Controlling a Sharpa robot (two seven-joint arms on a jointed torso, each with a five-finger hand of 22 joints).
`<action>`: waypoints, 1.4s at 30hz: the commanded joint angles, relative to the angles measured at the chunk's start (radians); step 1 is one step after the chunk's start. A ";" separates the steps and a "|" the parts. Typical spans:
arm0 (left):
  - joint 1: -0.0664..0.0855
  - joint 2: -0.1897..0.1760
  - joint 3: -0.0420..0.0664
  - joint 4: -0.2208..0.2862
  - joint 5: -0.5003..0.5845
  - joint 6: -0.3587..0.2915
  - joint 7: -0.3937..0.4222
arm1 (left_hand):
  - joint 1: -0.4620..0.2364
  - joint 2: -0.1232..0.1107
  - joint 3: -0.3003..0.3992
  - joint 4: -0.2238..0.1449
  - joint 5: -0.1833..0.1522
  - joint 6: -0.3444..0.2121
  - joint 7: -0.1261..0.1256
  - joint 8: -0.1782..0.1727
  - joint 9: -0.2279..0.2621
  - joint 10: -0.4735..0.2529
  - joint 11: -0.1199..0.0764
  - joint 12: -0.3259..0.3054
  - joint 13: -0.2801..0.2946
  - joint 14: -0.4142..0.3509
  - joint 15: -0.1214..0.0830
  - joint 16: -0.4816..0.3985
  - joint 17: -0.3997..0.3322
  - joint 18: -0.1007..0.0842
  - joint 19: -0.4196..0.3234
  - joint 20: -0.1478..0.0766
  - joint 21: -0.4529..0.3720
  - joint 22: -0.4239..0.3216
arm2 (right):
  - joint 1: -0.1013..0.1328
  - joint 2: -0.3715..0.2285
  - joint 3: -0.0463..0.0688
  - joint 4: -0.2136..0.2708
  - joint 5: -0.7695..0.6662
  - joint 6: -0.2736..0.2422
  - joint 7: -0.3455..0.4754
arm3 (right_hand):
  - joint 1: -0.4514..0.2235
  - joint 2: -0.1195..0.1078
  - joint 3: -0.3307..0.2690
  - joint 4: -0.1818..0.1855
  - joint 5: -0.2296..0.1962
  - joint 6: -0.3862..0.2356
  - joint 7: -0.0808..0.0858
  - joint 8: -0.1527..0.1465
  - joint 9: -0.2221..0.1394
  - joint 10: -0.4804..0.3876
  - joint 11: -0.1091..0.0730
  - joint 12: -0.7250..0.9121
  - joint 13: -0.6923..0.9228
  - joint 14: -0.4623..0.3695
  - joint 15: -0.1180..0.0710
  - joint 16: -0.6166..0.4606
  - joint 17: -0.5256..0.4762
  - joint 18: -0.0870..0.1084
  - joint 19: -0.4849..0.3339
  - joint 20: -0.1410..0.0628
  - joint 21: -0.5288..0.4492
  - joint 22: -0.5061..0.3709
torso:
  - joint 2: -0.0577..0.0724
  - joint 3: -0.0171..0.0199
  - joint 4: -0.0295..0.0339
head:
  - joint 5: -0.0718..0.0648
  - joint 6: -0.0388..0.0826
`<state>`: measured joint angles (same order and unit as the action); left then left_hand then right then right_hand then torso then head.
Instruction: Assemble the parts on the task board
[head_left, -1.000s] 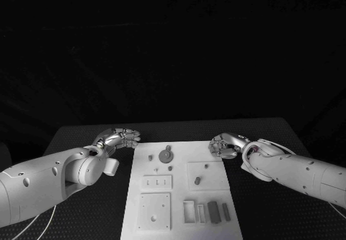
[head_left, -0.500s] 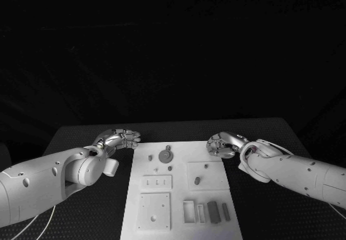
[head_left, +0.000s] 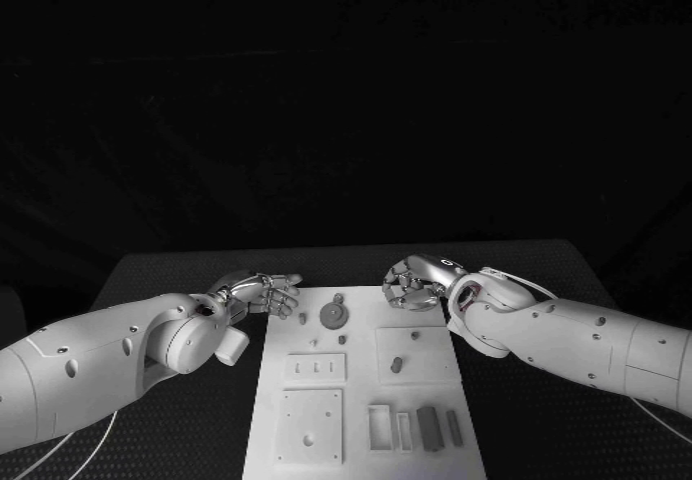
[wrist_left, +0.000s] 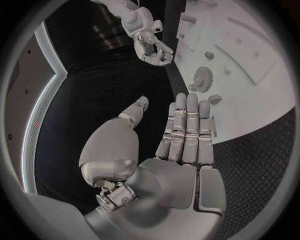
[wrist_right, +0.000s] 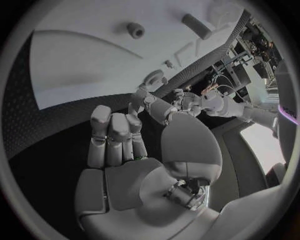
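On my screen: task board (head_left: 361, 395), a flat white rectangular plate lying lengthwise on the black table (head_left: 173, 270), whose surface is finely ribbed like a mat.

Parts on the board, all grey:
- gear (head_left: 333, 315), a toothed round disc near the far end, with a small knob just beyond it;
- short peg (head_left: 302, 318) just beside the gear on the left;
- oval slug (head_left: 394, 364) on a raised square plate, with a small stud (head_left: 414, 335) beyond it;
- two upright rectangular bars (head_left: 428, 424) at the near right corner, beside an open white frame (head_left: 378, 427);
- a slotted plate (head_left: 315, 366) and a larger square plate (head_left: 310, 424) with holes, on the left half.

Left hand (head_left: 261, 293): silver, metallic, segmented; I see it at the board's far left edge, fingers (wrist_left: 186, 131) stretched out straight side by side, thumb apart, holding nothing.

Right hand (head_left: 413, 284): over the board's far right corner, fingers (wrist_right: 111, 137) curled inward toward the palm, nothing in them.
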<state>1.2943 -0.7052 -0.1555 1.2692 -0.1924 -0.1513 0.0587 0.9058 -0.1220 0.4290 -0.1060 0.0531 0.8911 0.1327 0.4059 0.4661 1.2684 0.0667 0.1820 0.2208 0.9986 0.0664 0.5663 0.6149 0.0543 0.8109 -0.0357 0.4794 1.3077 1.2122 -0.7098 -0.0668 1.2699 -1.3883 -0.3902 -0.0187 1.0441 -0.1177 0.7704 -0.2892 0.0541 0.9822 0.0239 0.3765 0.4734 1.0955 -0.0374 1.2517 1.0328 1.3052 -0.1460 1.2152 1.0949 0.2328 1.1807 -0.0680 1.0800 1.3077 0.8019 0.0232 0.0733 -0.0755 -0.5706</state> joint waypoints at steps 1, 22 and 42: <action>0.007 0.014 0.001 0.015 -0.075 0.028 -0.054 | -0.009 0.005 -0.010 0.001 -0.004 0.011 0.000 0.006 0.000 0.007 -0.002 0.004 0.002 0.003 -0.007 0.007 0.002 0.011 -0.003 -0.004 0.003 0.019 | 0.004 0.016 0.000 0.017 -0.090 0.021 -0.087 | 0.000 0.000 0.009 0.000 -0.005 0.099 0.046 0.010 0.008 0.008 -0.003 0.005 0.002 0.006 0.001 0.001 0.001 0.029 0.000 -0.005 0.006 0.011 | 0.001 -0.0002 0.0005 | 0.011 0.001; 0.013 0.065 0.000 0.055 -0.163 0.025 -0.117 | -0.035 0.000 -0.022 0.020 -0.004 0.005 0.005 -0.020 -0.011 -0.002 0.002 -0.004 0.004 -0.007 -0.006 0.009 -0.001 0.012 -0.007 -0.004 0.002 0.017 | 0.011 0.107 0.001 0.080 -0.138 0.013 -0.119 | 0.000 -0.004 0.023 0.000 -0.004 0.102 0.046 0.009 0.008 0.012 -0.003 0.003 0.002 0.009 0.002 0.001 0.000 0.029 0.004 -0.005 0.006 0.010 | 0.001 0.0010 0.0008 | 0.034 0.001; 0.012 0.081 -0.001 0.052 -0.175 0.032 -0.131 | -0.018 0.020 -0.019 0.010 -0.003 0.014 0.004 -0.026 -0.015 0.000 0.001 -0.004 0.007 -0.006 -0.006 0.013 -0.002 0.012 -0.007 -0.003 0.004 0.018 | 0.011 0.133 0.002 0.102 -0.139 0.012 -0.117 | -0.002 -0.006 0.030 0.000 -0.003 0.104 0.046 0.008 0.007 0.014 -0.003 0.001 0.003 0.011 0.002 0.000 -0.001 0.029 0.007 -0.006 0.007 0.009 | 0.002 0.0018 -0.0007 | 0.035 -0.001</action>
<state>1.3054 -0.6272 -0.1573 1.3200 -0.3605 -0.1373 -0.0707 0.8857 -0.1116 0.4076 -0.0900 0.0531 0.9003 0.1375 0.3858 0.4524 1.2705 0.0644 0.1819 0.2268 0.9988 0.0589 0.5736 0.6142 0.0521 0.8074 -0.0391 0.4799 1.3076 1.2231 -0.5806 -0.0657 1.3682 -1.5150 -0.3829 -0.1348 1.0388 -0.1257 0.7937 -0.2871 0.0540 0.9881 0.0183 0.3810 0.4736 1.1028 -0.0377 1.2514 1.0343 1.3089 -0.1423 1.2152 1.0945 0.2332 1.1861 -0.0700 1.0838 1.3076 0.8035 0.0249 0.0724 -0.0403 -0.5702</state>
